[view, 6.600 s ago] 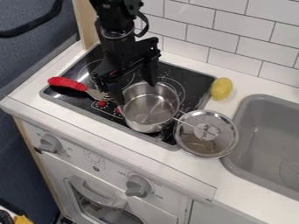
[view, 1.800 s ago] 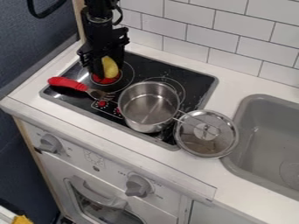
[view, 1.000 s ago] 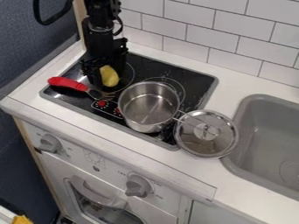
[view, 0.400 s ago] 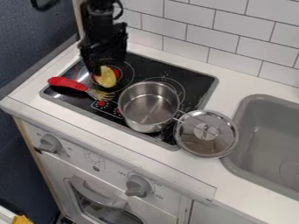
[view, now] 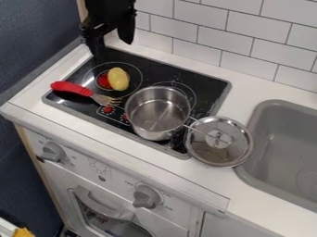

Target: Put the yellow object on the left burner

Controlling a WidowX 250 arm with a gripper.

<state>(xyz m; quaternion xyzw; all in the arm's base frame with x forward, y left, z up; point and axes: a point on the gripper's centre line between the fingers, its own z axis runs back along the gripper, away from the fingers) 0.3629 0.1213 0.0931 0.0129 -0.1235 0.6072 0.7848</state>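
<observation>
At the left, the red-handled fork [view: 71, 87] is lying with its tines pointing towards four o'clock, near the left burner [view: 103, 82]. Above that burner, at about twelve o'clock, the tool [view: 112, 48] is hanging with its two fingers standing apart and nothing between them. A moment ago it was hanging low over the yellow object [view: 118, 79]; now it is rising towards twelve o'clock and leaving the object behind. The object is resting inside the burner's ring, a little to the three o'clock side, with red from the burner's middle showing at its nine o'clock edge. Since the last look it is sitting slightly further towards two o'clock, so it is probably settling after the release. That is making the task look done, with only the retreat remaining; a small roll is seeming the one likely trouble. Further right, at between four and five o'clock from the object, the pot [view: 158, 113] is standing apart from it. The lid [view: 218, 141] is lying at four o'clock from the pot, and the sink [view: 288, 148] is sitting at three o'clock from the lid.
</observation>
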